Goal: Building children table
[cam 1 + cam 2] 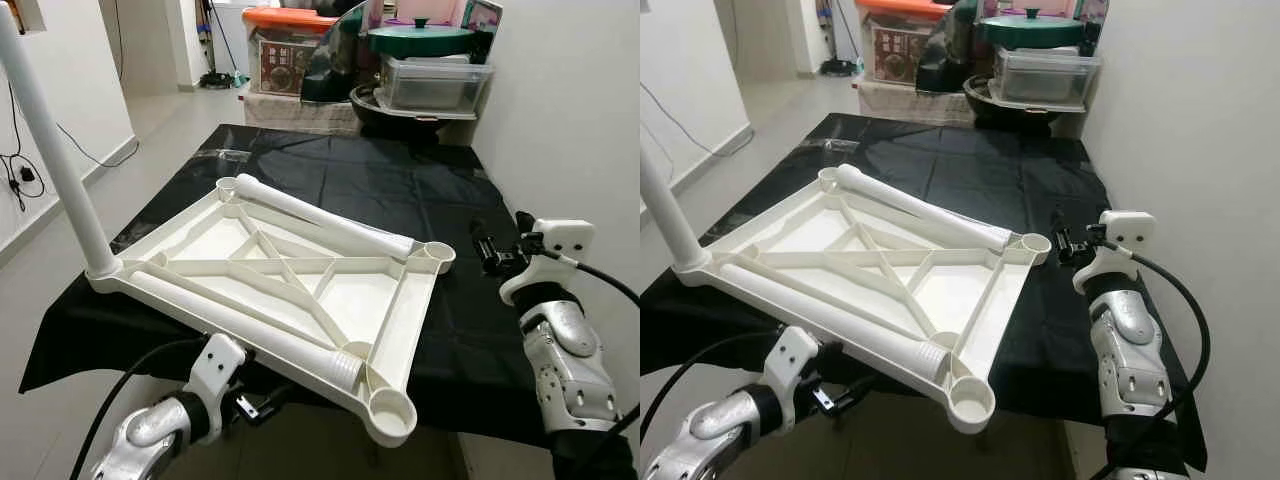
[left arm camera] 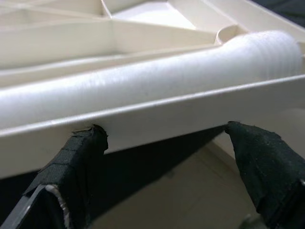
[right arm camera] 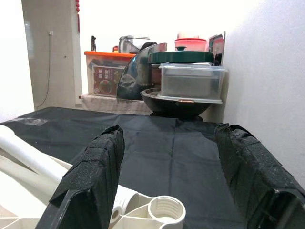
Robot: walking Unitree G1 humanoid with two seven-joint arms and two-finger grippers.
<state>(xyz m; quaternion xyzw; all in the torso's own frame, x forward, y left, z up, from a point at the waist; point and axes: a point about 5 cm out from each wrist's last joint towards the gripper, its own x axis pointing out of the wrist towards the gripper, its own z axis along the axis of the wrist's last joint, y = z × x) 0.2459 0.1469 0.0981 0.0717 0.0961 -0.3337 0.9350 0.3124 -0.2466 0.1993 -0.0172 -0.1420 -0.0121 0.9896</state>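
Your left gripper [image 2: 162, 138] stands spread wide, one black padded finger [image 2: 76, 157] just touching the underside of the near rim of the white ribbed plastic tabletop [image 1: 330, 300], the other clear of it; nothing is grasped. Your right gripper [image 3: 167, 176] is equally released, held just beyond the tabletop's right-hand corner socket [image 1: 437, 254] and aimed along the black cloth [image 1: 400, 190] past it.

The tabletop lies upside down on that cloth, its near corner overhanging the cloth's front edge. One long white plastic leg [image 1: 45, 140] already stands upright in the tabletop's left corner socket. Two more white tube legs lie loose on the tabletop: one [image 1: 320, 215] along its far rim, reaching almost to the right-hand socket, and one [image 1: 250, 325] along its near rim, threaded end [image 1: 345, 367] just short of the empty near socket [image 1: 390, 410].

Judge the legs as light, stiff, smooth hollow plastic: round and slippery, likely to roll or twist between pads. Take each one around mid-length, or nearer the threaded end for better control when turning it into a socket. The tabletop itself looks rigid but light, so it may slide on the cloth; brace it by a rim or rib while you screw.
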